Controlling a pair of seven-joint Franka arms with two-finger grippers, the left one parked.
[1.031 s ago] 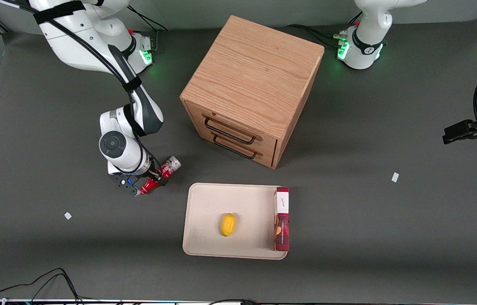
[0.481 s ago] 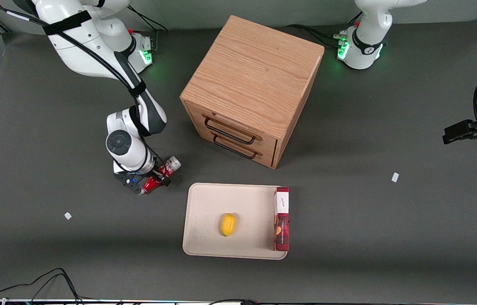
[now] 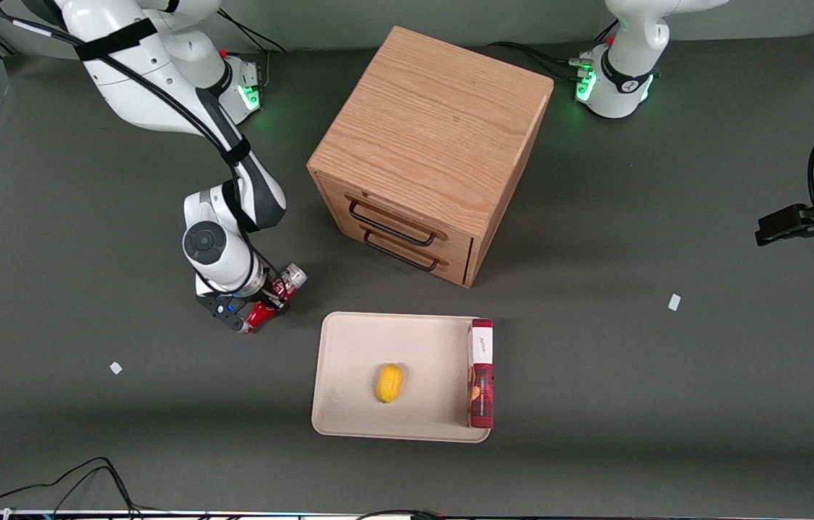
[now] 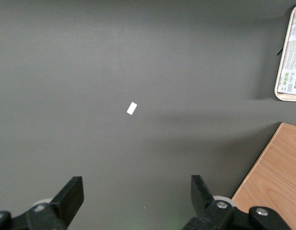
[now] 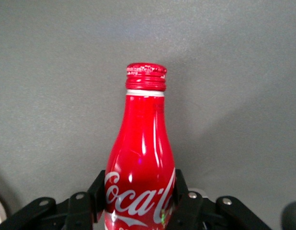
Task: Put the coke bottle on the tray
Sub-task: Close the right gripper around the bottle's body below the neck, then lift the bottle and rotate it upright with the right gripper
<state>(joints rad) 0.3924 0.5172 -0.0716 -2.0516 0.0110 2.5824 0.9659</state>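
Observation:
The coke bottle (image 3: 278, 293), red with white script, lies slanted with its silvery wide end toward the cabinet and its red tip toward the front camera. My right gripper (image 3: 271, 297) is shut on its body, just off the tray's corner nearest the working arm. In the right wrist view the black fingers (image 5: 182, 195) press both sides of the bottle (image 5: 141, 148), and its red cap points away from the gripper (image 5: 140, 203). The beige tray (image 3: 349, 347) lies nearer the front camera than the cabinet.
A yellow lemon (image 3: 389, 383) lies in the tray, and a long red box (image 3: 480, 372) lies along the tray's edge toward the parked arm. A wooden two-drawer cabinet (image 3: 428, 152) stands beside the gripper. White scraps (image 3: 115, 367) (image 3: 674, 302) lie on the dark table.
The working arm's wrist has shifted slightly toward the tray and the cabinet. The bottle has stayed between the fingers and has turned only a little.

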